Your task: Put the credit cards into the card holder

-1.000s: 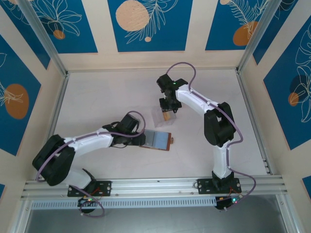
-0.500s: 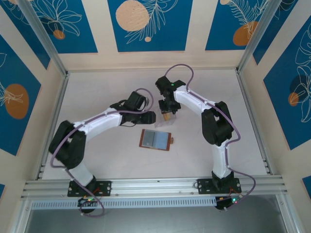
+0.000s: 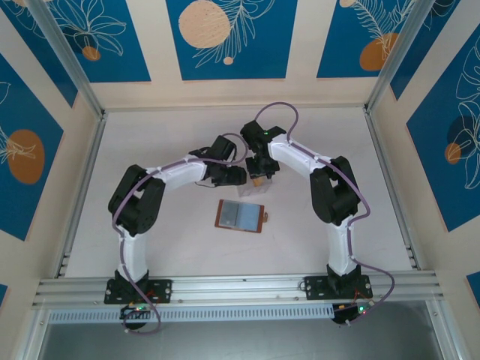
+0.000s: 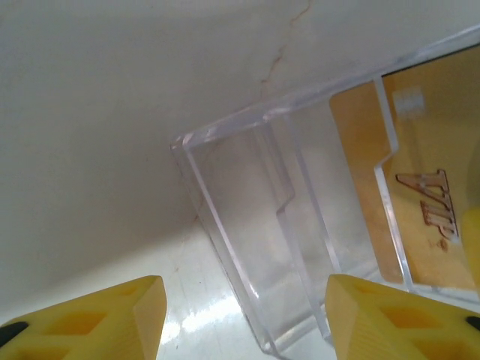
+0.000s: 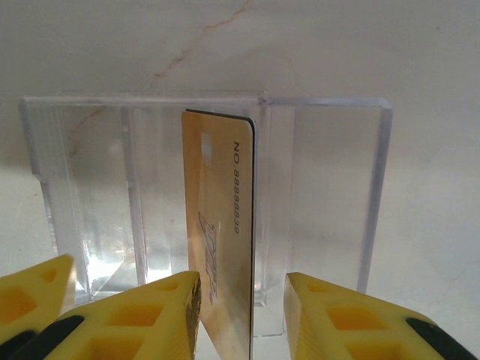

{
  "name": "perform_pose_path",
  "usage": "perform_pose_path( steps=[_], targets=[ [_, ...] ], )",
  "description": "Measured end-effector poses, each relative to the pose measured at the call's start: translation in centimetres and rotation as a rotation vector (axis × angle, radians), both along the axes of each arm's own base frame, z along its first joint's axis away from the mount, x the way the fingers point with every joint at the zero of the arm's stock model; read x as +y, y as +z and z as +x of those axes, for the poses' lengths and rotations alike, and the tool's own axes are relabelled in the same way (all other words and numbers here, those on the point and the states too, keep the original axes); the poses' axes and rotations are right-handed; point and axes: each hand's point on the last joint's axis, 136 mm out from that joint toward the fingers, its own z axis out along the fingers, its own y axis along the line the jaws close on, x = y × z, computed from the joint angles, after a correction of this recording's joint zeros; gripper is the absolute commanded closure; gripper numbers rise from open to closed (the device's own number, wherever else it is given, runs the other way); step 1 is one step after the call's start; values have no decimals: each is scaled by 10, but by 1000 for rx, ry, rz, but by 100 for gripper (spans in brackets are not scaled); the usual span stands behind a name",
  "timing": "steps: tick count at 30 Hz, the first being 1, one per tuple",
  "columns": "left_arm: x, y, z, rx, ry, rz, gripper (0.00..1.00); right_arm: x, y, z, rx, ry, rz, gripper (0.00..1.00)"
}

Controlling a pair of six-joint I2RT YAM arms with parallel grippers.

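The left tool [image 4: 244, 300] hangs spread at the clear box [image 4: 240, 202]. The right tool [image 5: 242, 279] straddles a gold credit card [image 5: 217, 217] standing inside, perhaps gripping it; I cannot tell. The card holder [image 3: 240, 216] lies open nearby.

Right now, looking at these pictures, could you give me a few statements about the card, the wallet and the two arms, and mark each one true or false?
1. The card holder lies open on the table. True.
2. The gold card sits inside the card holder. False: it stands in the clear plastic box.
3. The right end effector has a finger on each side of the gold card. True.
4. The left end effector is clamped shut. False: its fingers stand wide apart, near a corner of the clear plastic box.
5. The gold card bears the letters VIP. True.
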Motion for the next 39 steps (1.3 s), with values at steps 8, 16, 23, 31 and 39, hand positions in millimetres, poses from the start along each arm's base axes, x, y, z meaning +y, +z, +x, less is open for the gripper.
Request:
perform_pose_path(
  steps=[8,16,23,31,39],
  targets=[
    [1,-5,4,-7,9,14,44,0,-1,3,-10,2,-3,64],
    [0,-10,6,-29,11,-2,44,-3,-2,6,-34,14,-44,65],
    [-1,-11,7,-35,13,-8,45,-5,-3,7,-49,19,-66,69],
    [-1,-11,7,-42,13,-13,45,-3,-3,9,-63,24,-66,77],
    [-2,-12,8,-46,16,-19,46,-1,-2,8,-67,30,-64,82]
  ],
)
